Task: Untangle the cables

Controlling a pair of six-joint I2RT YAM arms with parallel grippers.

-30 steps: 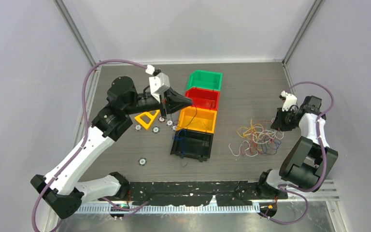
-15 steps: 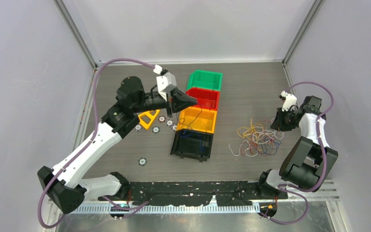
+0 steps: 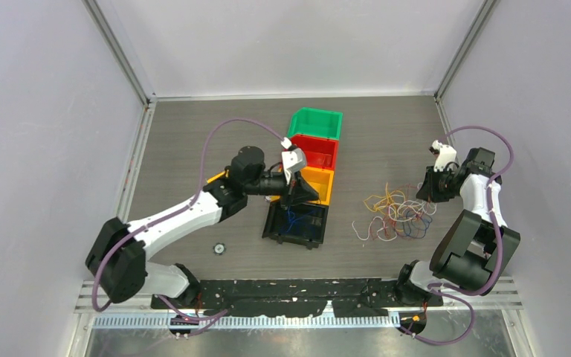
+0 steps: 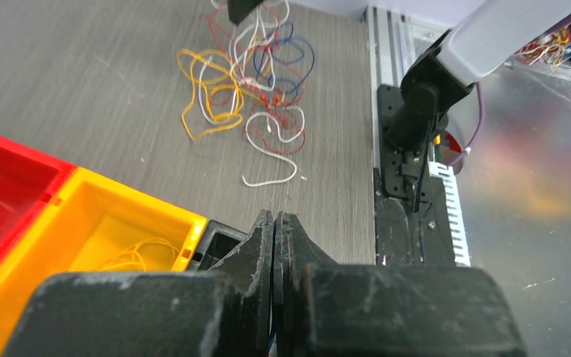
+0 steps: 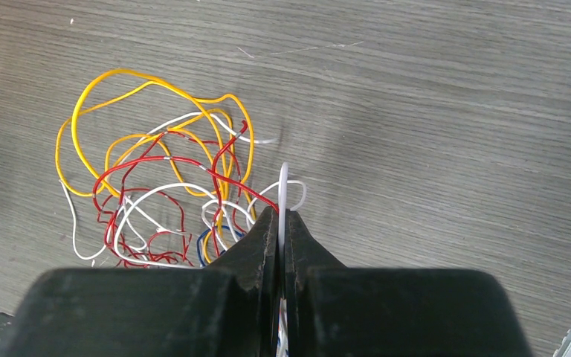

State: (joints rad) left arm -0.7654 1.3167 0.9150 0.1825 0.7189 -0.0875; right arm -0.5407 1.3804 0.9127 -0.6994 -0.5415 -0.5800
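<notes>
My left gripper [image 4: 275, 217] hangs pressed shut over the seam between the glossy yellow bin [image 3: 321, 184] and the black bin [image 3: 308, 238] mid-table; bare grey wood-grain table [image 3: 193, 134] lies open toward the far edge. The cables [image 3: 394, 216], thin curling loops, sprawl near the right edge; my right gripper [image 5: 279, 216] is clamped on a white strand [image 5: 282, 186] at the tangle's edge.

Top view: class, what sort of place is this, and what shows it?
Probably a robotics lab test cell: a left arm and right arm bolted at one table edge, plain walls closing it in, and coloured bins beside a tangle of cables.
</notes>
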